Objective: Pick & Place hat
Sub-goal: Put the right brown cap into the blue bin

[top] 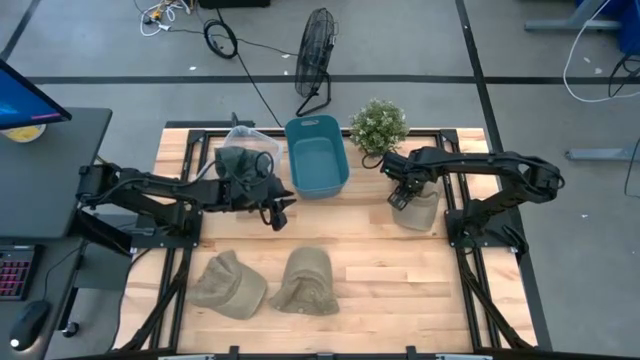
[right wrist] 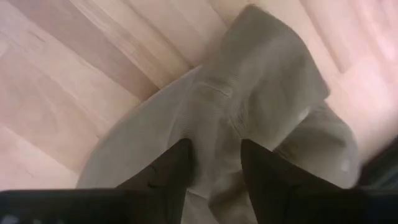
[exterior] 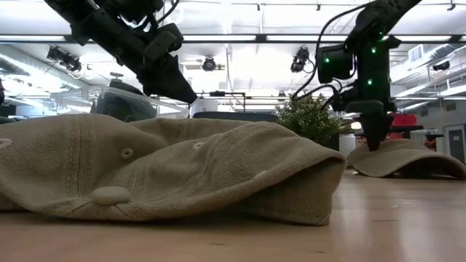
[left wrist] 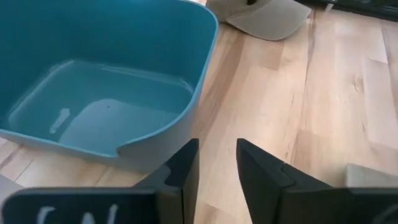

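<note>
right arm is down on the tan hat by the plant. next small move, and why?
Probably close the right gripper on the tan hat. Its fingers straddle a raised fold of the fabric with a gap between them, and the hat lies on the table. The teal bin sits empty. The left gripper waits near the bin.

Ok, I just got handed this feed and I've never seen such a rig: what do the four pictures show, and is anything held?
Two dark robot arms work at a wooden table. One camera looks straight down, one sits at table height, and one rides on each wrist. The right gripper is down on a beige hat near the potted plant, fingers either side of a fold; not lifted yet. The left gripper hangs open and empty beside the blue bin. Two more beige hats lie at the table's front edge, and a dark green one left of the bin.
</note>
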Action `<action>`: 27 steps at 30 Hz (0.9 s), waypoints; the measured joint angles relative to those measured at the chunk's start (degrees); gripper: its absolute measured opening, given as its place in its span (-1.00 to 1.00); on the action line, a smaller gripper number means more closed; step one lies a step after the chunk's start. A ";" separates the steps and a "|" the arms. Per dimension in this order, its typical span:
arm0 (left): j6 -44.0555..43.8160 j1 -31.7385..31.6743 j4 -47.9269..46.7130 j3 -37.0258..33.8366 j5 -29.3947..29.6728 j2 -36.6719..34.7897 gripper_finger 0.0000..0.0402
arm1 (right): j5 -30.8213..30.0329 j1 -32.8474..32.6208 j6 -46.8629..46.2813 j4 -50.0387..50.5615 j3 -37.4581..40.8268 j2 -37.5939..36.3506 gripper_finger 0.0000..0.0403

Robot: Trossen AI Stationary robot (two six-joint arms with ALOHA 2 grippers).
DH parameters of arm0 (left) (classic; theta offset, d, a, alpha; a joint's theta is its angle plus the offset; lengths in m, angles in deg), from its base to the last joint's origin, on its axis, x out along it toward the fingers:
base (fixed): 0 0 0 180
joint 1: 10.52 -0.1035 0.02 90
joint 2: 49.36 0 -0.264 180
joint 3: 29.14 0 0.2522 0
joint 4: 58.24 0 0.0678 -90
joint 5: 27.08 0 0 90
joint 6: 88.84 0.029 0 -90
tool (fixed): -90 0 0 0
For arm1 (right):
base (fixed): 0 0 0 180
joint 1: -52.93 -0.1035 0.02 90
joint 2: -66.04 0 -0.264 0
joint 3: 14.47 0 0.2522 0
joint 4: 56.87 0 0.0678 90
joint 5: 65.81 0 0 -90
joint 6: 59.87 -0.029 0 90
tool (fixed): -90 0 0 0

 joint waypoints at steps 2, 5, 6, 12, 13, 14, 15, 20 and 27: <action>-0.65 0.10 0.00 0.00 -0.02 0.00 -0.42 | 0.19 0.02 0.01 -2.97 1.50 0.00 -0.25; -1.59 0.10 -0.02 0.00 -0.02 0.00 -0.41 | 0.21 0.02 0.01 -4.96 3.05 0.00 -0.40; -1.71 0.08 -0.02 0.00 -0.02 0.00 -0.42 | 0.33 0.00 0.01 -5.17 3.27 0.00 -0.49; -1.73 0.08 -0.13 0.00 -0.01 0.02 -0.45 | 3.54 -0.93 -0.49 -3.46 2.57 0.00 -0.93; -1.73 0.08 -0.13 0.00 -0.02 0.02 -0.45 | 3.93 -1.46 -0.74 -2.91 2.10 0.00 -0.92; -1.73 0.08 -0.13 0.00 0.00 0.02 -0.45 | 4.11 -2.08 -1.24 -2.28 1.52 0.00 -0.92; -1.73 0.08 -0.13 0.00 0.00 0.02 -0.45 | 4.61 -2.69 -1.67 -1.53 0.83 0.00 -0.94; -1.73 0.09 -0.13 0.00 0.00 0.02 -0.45 | 12.94 -7.04 -1.08 1.31 -3.80 0.00 -0.97; -1.71 0.08 -0.13 0.00 0.00 0.02 -0.45 | 19.94 -15.27 3.62 -1.47 -12.15 0.00 -0.98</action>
